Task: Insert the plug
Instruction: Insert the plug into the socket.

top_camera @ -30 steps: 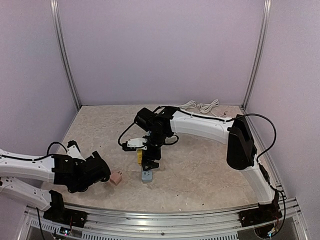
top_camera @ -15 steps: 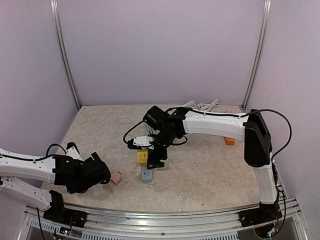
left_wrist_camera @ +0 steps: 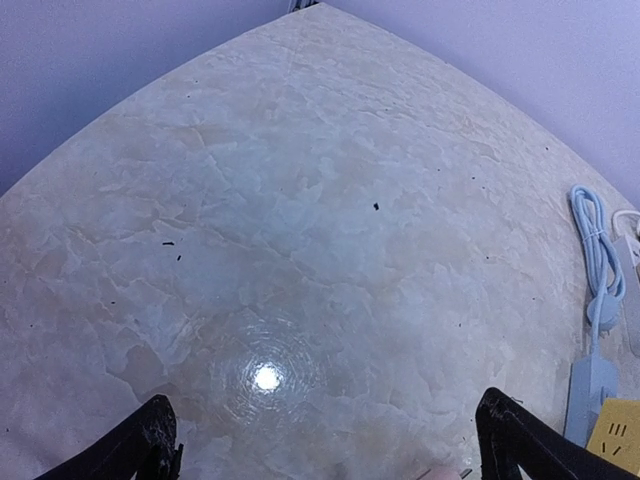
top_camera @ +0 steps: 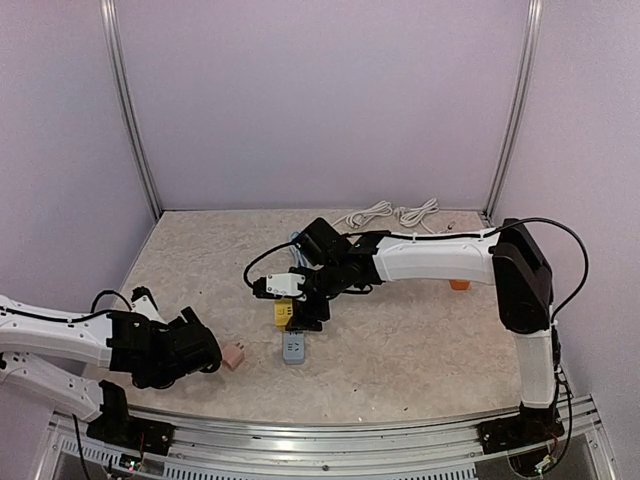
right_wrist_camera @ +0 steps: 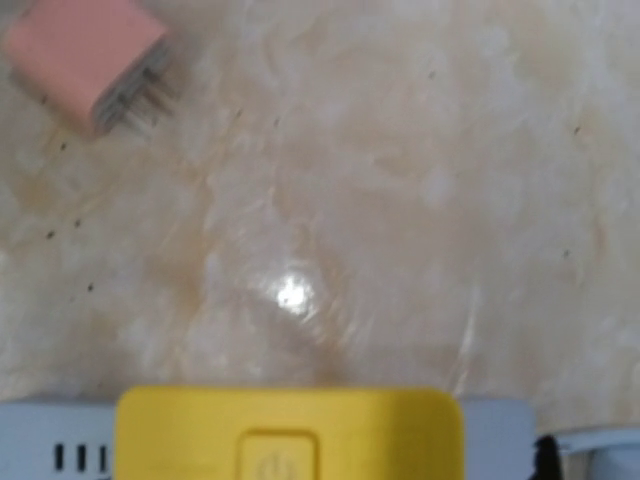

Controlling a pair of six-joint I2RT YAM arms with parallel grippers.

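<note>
Pink plug (top_camera: 232, 356) loose on tabletop (top_camera: 400, 340), ungrasped. Left claw (left_wrist_camera: 325, 430) wide beside it; right claw (top_camera: 303, 320) mostly open. Next: right claw closes.

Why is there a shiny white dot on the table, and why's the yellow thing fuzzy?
Left wrist view: light glare on the glossy table, which the lens bends. Right wrist view: more glare; the yellow block is too close, so blurred.

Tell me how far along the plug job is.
Apparently done: the yellow plug sits on the power strip, though full seating is unclear. In hand: the right gripper hovers at it, mostly open; the left gripper is open, empty. Remaining: the pink plug lies loose on the table, prongs bare.
</note>
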